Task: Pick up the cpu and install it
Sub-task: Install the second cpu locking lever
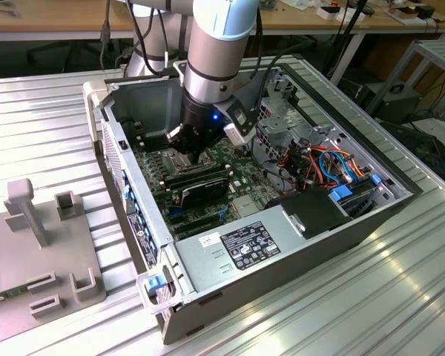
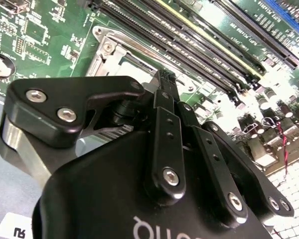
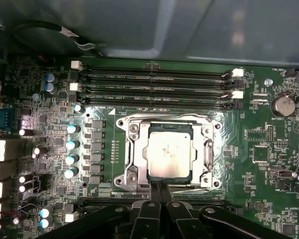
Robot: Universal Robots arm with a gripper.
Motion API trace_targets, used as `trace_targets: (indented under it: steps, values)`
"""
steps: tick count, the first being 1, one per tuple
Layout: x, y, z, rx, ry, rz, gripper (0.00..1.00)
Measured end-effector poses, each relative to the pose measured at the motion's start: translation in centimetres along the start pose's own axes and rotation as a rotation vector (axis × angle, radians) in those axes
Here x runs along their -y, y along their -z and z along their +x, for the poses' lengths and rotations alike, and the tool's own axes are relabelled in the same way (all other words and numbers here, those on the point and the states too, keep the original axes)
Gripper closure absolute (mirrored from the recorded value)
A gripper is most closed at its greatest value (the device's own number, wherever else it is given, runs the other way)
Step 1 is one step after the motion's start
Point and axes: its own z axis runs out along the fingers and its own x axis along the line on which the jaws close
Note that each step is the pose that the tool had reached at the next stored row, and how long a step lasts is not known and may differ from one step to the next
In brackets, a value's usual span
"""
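The cpu [image 3: 169,152], a small square chip with a grey metallic face, lies flat inside the metal-framed socket [image 3: 131,149] of the green board [image 3: 259,159] in the first wrist view. My gripper [image 3: 158,187] hangs just at the socket's edge beside the chip, its two black fingers pressed together with nothing visible between them. In the second wrist view the gripper [image 2: 164,78] shows from behind, its tips over the socket frame [image 2: 105,52]. In the exterior view the gripper [image 1: 194,148] reaches down into the open computer case [image 1: 126,170].
Long black memory slots [image 3: 154,84] run along one side of the socket. Black memory sticks [image 1: 199,182], a power supply [image 1: 245,245] and coloured cables [image 1: 330,167] crowd the case. A grey fixture [image 1: 37,245] stands on the ribbed table at the exterior view's left.
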Motion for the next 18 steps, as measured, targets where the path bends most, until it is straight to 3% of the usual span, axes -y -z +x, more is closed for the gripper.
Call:
trace_targets:
  steps: [12,18]
  values:
    - [-1.90,-0.16,-0.39,0.0000,0.000,0.0000,0.89]
    - [-2.21,-0.19,-0.40,0.0001,0.000,-0.0001,0.89]
